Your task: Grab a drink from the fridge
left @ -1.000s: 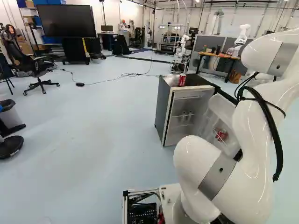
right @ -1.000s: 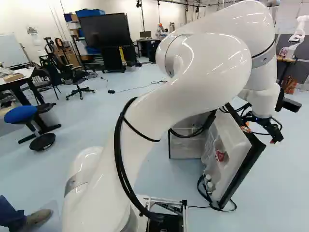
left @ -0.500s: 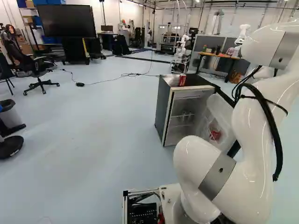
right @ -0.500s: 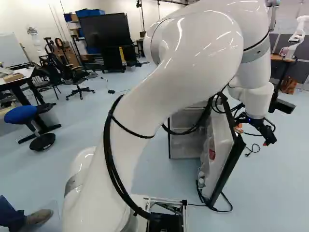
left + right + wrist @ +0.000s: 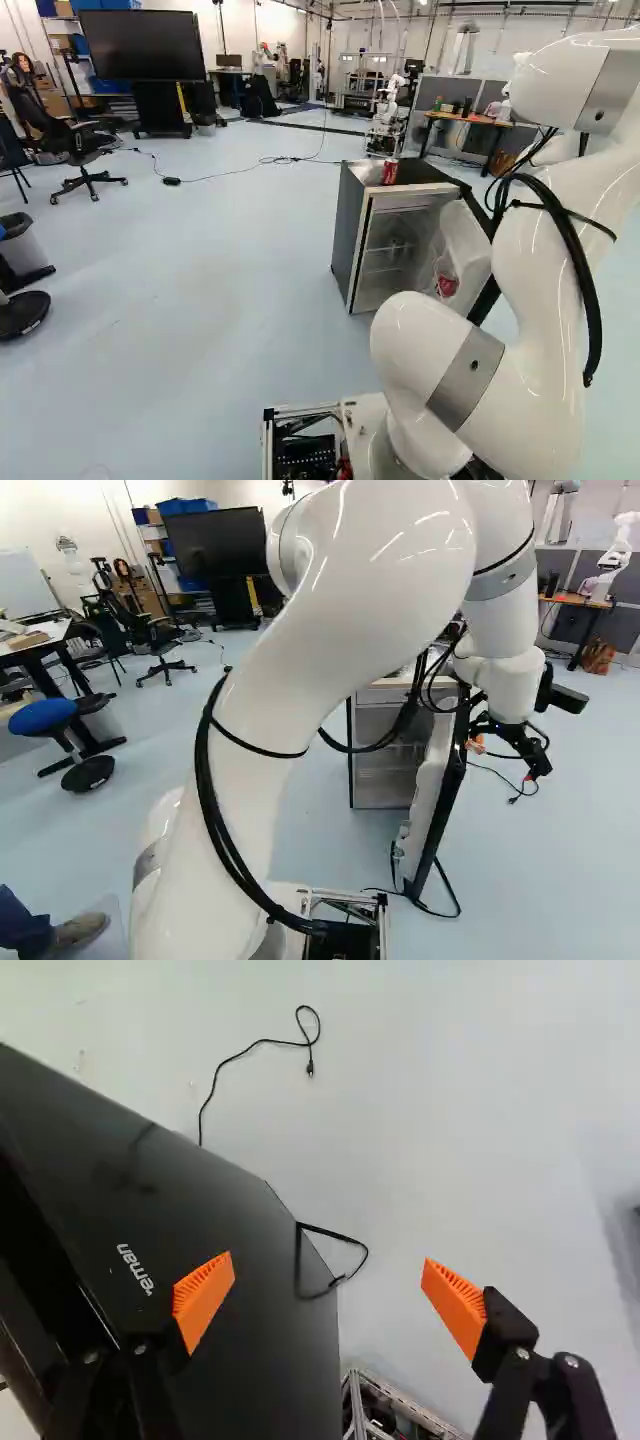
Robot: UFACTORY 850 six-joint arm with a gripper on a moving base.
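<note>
In the right base view my gripper (image 5: 531, 764) is just right of the fridge door (image 5: 440, 805), on its outer side. The wrist view shows my gripper (image 5: 330, 1290) open, fingers wide apart, nothing between them, with the door's dark outer face (image 5: 240, 1230) beneath one finger; contact cannot be told. The fridge (image 5: 350, 235) stands with its door partly open. Behind the door's clear shelf guard is a red can (image 5: 446, 285). Another red can (image 5: 390, 172) stands on the fridge top. The fridge's inner shelves are seen only dimly.
A black cable (image 5: 262, 1043) lies on the floor beyond the door, and another cord (image 5: 447, 912) loops by its foot. Another robot (image 5: 388, 110) stands far behind the fridge. An office chair (image 5: 80, 150) is far left, a table with pots (image 5: 470, 118) farther back.
The door has swung inward, toward the fridge body, carrying its can along. My arm and gripper have moved leftward in the right base view, along with the door. The base has stayed still.
</note>
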